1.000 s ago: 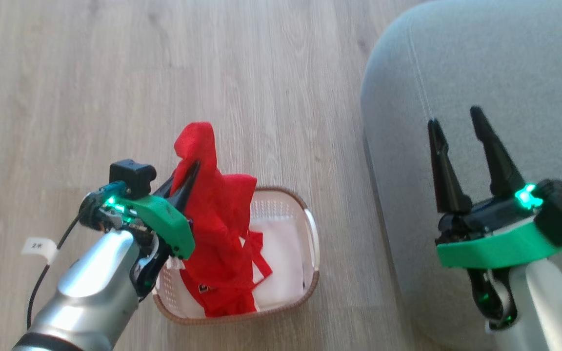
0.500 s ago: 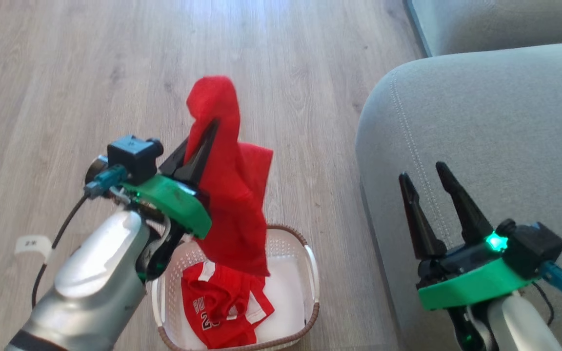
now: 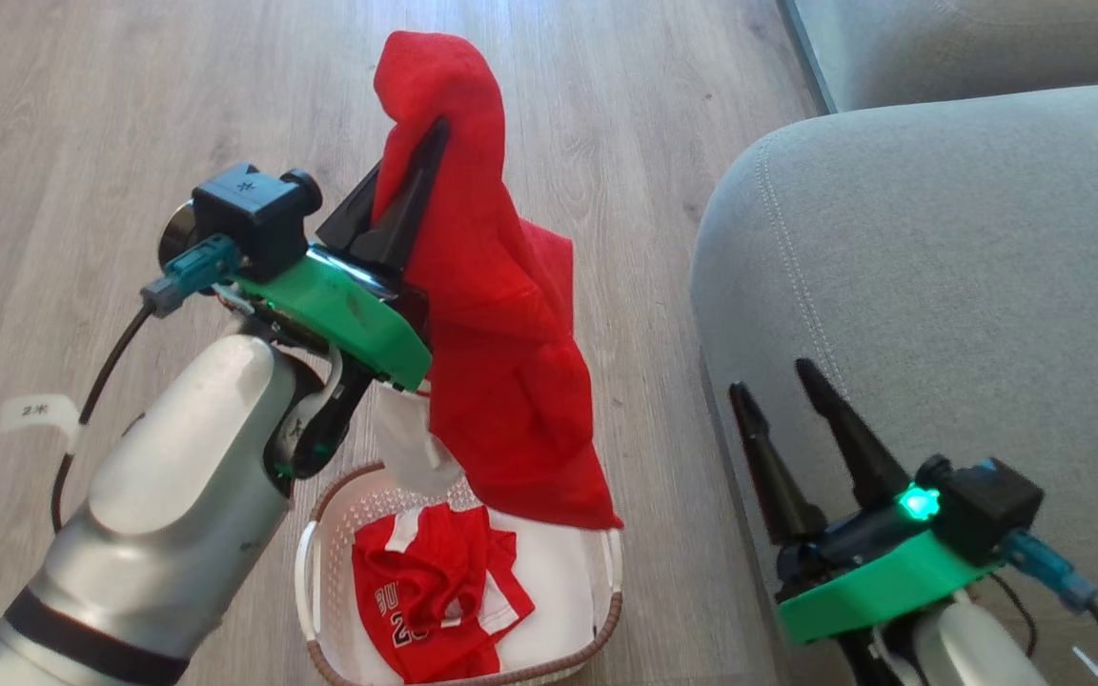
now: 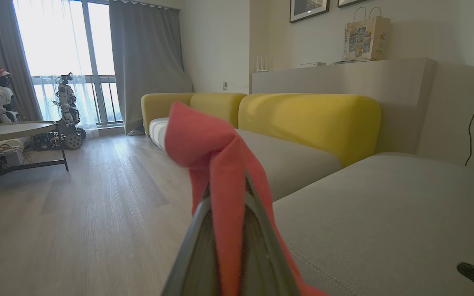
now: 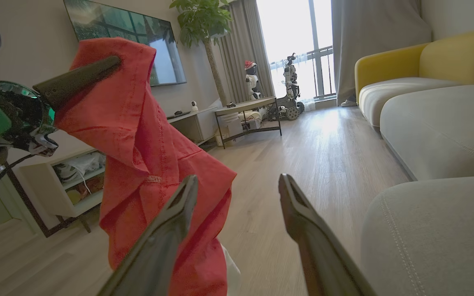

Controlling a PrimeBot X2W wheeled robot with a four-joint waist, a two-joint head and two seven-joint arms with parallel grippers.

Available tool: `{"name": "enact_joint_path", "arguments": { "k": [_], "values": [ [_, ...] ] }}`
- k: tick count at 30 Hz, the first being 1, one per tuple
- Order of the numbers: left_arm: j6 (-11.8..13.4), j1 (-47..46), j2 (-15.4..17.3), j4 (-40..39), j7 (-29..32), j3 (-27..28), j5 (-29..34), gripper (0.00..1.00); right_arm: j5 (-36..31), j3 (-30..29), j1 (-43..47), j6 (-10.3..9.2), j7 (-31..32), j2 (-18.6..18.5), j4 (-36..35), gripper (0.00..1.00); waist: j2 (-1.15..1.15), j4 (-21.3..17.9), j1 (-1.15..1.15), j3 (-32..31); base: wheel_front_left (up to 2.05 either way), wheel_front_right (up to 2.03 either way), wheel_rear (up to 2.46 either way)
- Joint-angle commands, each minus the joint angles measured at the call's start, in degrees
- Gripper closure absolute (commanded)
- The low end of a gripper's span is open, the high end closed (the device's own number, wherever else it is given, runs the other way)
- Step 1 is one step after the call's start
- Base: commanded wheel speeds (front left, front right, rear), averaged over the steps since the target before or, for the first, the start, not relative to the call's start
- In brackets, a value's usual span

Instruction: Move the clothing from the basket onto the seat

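Just above the basket, my left gripper clamps one red garment, cloth draped over its tips; the other garment lies inside. My right gripper spreads empty at the seat edge.

Daylight pours from the overexposed window, and wrist-view edges bend.

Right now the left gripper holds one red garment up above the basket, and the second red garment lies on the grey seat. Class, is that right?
Not quite. The left gripper does hold one red garment up above the basket, but the second red garment lies inside the basket, not on the grey seat. The head view shows it.
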Motion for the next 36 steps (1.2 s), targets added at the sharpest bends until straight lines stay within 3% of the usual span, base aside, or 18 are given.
{"name": "enact_joint_path", "arguments": {
  "k": [1, 7, 18, 36],
  "values": [
    [0.44, -4.32, 1.69, -2.21, 0.19, 2.68, 0.11, 1.00, 0.47, 1.70, -1.33, 0.00, -0.37, -0.75, -1.59, 0.00, 0.00, 0.10, 0.01, 0.08, 0.00, 0.00, 0.00],
    [0.31, -5.34, 1.04, -2.47, 0.86, 2.05, 0.04, 1.00, 2.43, 7.17, -3.59, 0.00, -0.37, -0.71, 1.45, 0.00, 0.00, 0.93, 0.01, 0.54, 0.00, 0.00, 0.00],
    [-0.92, -6.61, -0.98, -2.07, 1.24, -0.22, 0.16, 1.00, 8.83, 19.08, -14.91, 0.00, -0.37, 1.13, 17.23, 0.00, 0.00, 3.90, 0.01, 0.69, 0.00, 0.00, 0.00],
    [-2.83, -7.83, -6.22, -5.89, 3.51, -4.98, -0.94, 1.00, 19.00, 22.02, -24.69, 0.00, -0.37, 3.30, 34.69, 0.00, 0.00, 11.44, 0.01, 1.16, 0.00, 0.00, 0.00]
  ]
}}
